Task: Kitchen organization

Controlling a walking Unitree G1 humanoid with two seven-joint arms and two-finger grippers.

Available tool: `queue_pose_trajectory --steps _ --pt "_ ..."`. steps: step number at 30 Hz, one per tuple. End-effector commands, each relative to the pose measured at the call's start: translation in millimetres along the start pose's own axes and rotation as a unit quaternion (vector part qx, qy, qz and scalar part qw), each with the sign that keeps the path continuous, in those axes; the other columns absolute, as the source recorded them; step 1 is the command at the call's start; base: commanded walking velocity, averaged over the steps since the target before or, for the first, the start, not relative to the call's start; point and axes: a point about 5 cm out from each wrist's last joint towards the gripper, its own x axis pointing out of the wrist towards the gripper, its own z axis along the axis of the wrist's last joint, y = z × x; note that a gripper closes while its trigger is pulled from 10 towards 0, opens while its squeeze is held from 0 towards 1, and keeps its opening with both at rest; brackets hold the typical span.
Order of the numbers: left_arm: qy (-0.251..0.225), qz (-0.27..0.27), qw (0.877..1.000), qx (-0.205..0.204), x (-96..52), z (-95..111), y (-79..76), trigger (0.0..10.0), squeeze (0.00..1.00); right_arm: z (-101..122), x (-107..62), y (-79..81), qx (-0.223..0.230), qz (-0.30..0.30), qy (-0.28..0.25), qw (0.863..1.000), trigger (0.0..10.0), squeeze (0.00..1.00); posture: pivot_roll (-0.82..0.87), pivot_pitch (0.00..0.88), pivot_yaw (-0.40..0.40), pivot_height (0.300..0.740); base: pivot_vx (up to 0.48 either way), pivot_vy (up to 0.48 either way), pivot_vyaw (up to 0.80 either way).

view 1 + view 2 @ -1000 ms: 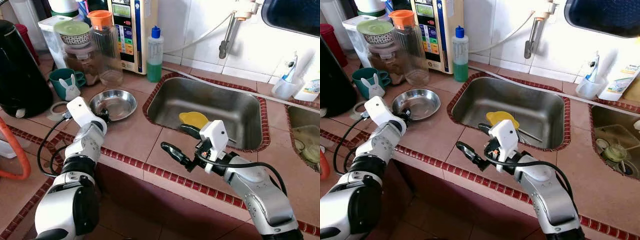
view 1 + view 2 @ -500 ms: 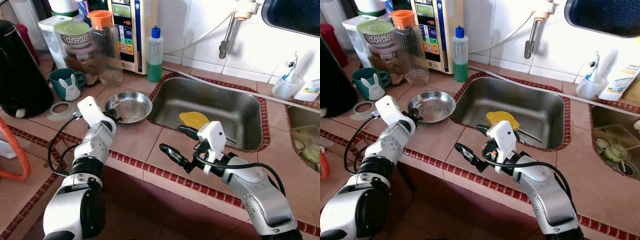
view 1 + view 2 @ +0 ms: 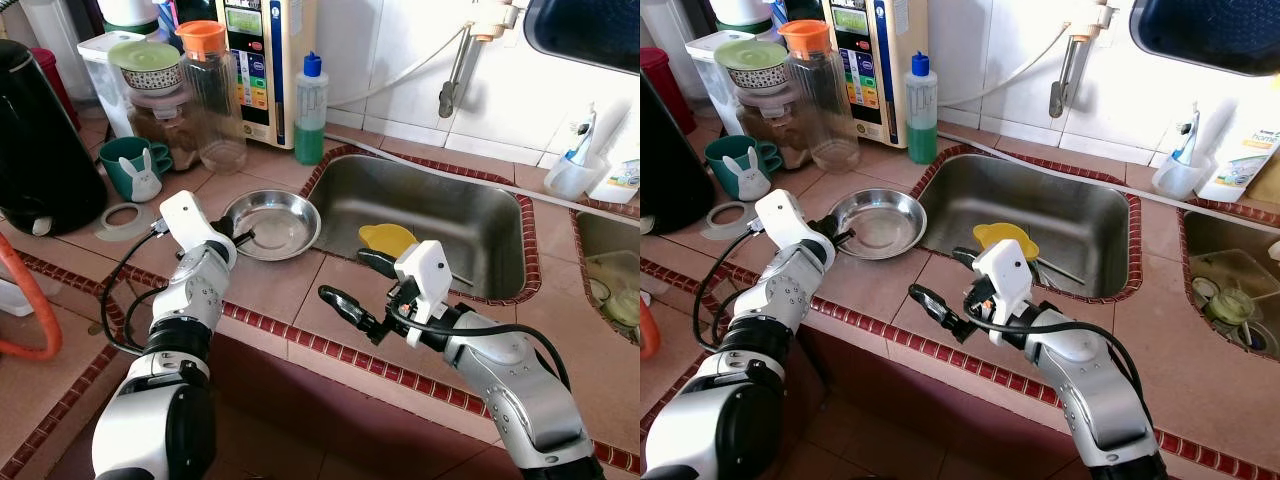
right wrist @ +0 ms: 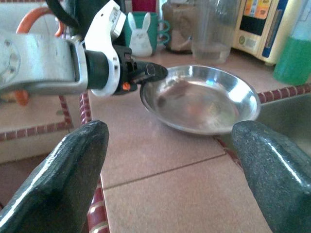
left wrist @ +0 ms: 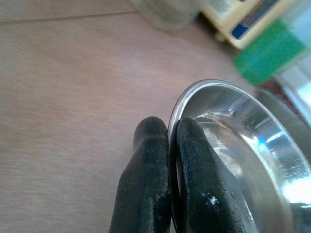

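A shiny steel bowl [image 3: 272, 222] rests on the tiled counter, right beside the sink's left rim. My left gripper [image 3: 238, 234] is shut on the bowl's near-left rim; in the left wrist view its black fingertips [image 5: 158, 145] pinch the edge of the bowl [image 5: 243, 145]. My right gripper [image 3: 358, 282] stands open over the counter in front of the sink, nothing between its fingers. Through the right wrist view the bowl [image 4: 201, 97] and the left gripper [image 4: 148, 72] lie ahead.
The steel sink [image 3: 420, 215] holds a yellow item [image 3: 388, 239]. At the back stand a green soap bottle [image 3: 310, 100], a clear pitcher [image 3: 212, 95], stacked containers [image 3: 150, 90], a teal rabbit mug [image 3: 135, 165] and a black kettle [image 3: 40, 150]. A second basin [image 3: 612, 275] lies at the right.
My left gripper has dragged the steel bowl to the right across the counter, up to the sink's rim. The right arm has stayed almost still.
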Motion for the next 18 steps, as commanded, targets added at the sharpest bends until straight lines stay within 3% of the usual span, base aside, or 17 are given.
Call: queue_pose_trajectory --steps 1,4,6,12,14,18 --pt "-0.002 -0.032 0.999 0.021 -1.7 -3 -7.8 0.0 0.0 4 -0.7 -6.5 0.002 -0.018 -0.009 1.0 10.0 0.0 0.08 0.0 0.029 0.74 0.0 0.0 0.0" --pt "-0.003 -0.079 0.996 0.043 -4.9 -6 -18.6 0.0 0.0 6 -1.4 -12.5 0.009 -0.054 -0.022 0.998 10.0 0.0 0.08 0.0 0.032 0.74 0.0 0.0 0.0" --pt "-0.002 -0.119 0.99 0.081 -8.7 -10 -24.3 0.0 0.0 6 -4.3 -22.6 0.014 -0.101 -0.028 0.994 10.0 0.0 0.08 0.0 0.036 0.74 0.0 0.0 0.0" --pt "-0.011 -0.18 0.973 0.142 -16.9 -13 -26.1 0.0 0.0 4 -12.9 -39.4 0.074 -0.185 -0.051 0.979 10.0 0.0 0.07 0.0 0.037 0.74 0.0 0.0 0.0" --pt "-0.04 -0.229 0.964 0.13 -24.3 -8 -36.1 0.0 0.0 1 -12.9 -41.6 0.133 -0.212 -0.063 0.966 10.0 0.0 0.07 0.0 0.036 0.74 0.0 0.0 0.0" --pt "-0.054 -0.267 0.954 0.125 -31.0 -8 -46.1 0.0 0.0 -1 -10.7 -40.5 0.162 -0.218 -0.071 0.96 10.0 0.0 0.07 0.0 0.033 0.74 0.0 0.0 0.0"
